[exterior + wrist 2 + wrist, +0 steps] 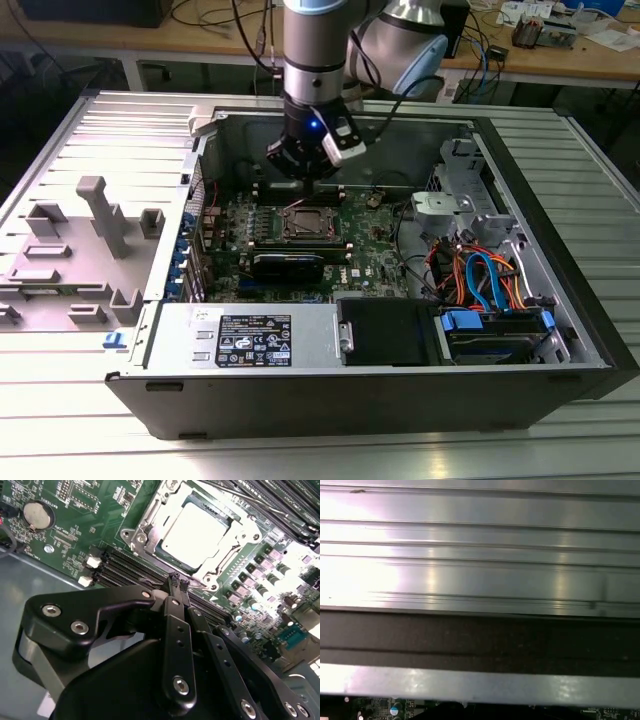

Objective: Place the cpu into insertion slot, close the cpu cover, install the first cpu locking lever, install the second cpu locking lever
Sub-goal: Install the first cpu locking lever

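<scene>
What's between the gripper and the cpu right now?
In the second wrist view, the socket's silver frame lies between the gripper and the cpu.

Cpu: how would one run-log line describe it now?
cpu: in insertion slot | cpu cover: down over it | gripper: shut, near slot's edge

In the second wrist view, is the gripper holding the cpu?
No: the cpu lies flat in the insertion slot, apart from the gripper, whose jaws are shut on nothing.
</scene>
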